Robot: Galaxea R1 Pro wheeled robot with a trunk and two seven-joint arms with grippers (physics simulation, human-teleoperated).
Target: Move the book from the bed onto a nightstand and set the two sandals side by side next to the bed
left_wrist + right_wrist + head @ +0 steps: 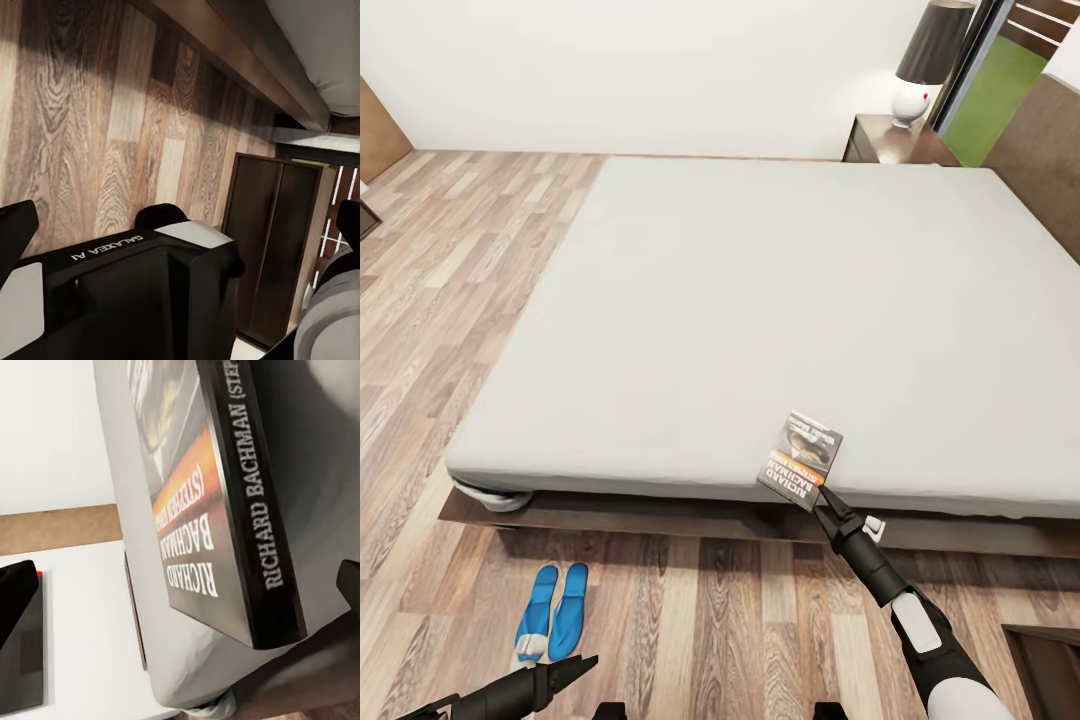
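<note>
Grey mattress edge: right gripper (822,492) is open around the book (801,463), not holding it yet; with a thin hold, it could twist loose mid-carry.

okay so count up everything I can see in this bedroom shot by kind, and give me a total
Beds: 1
Books: 1
Sandals: 2
Nightstands: 2
Lamps: 1
Grippers, left and right: 2
Total: 9
</note>
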